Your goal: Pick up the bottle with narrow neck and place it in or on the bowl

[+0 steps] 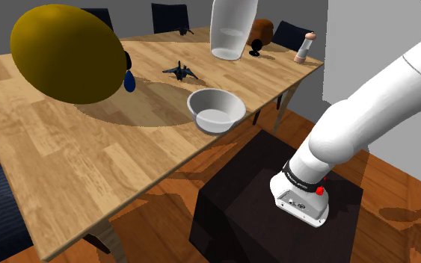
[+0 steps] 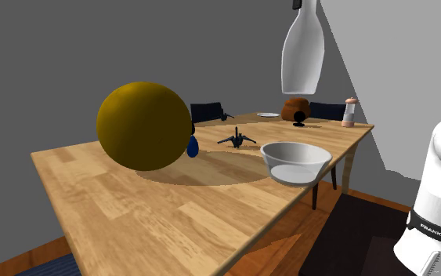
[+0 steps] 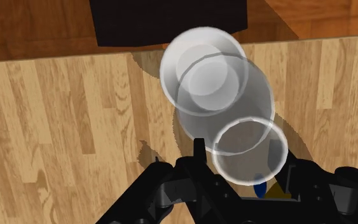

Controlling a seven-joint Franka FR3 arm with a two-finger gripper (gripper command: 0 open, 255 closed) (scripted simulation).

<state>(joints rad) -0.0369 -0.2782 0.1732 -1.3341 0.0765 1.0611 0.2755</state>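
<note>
A long wooden worktop [image 1: 66,164] is seen, with a big olive-yellow ball [image 1: 68,54] toward its middle. A dark stand [image 1: 238,202] is placed beside the long edge nearest the arm. A pale, see-through bottle [image 1: 232,30] with a narrow neck is held upright in the air, above a grey bowl [image 1: 216,110] set near that same edge, and well apart from it. The neck is clamped between the fingers [image 3: 198,151] of the gripper [image 3: 240,153]. A small dark plane-like figure [image 1: 181,71] is found near the bowl, farther from that edge.
</note>
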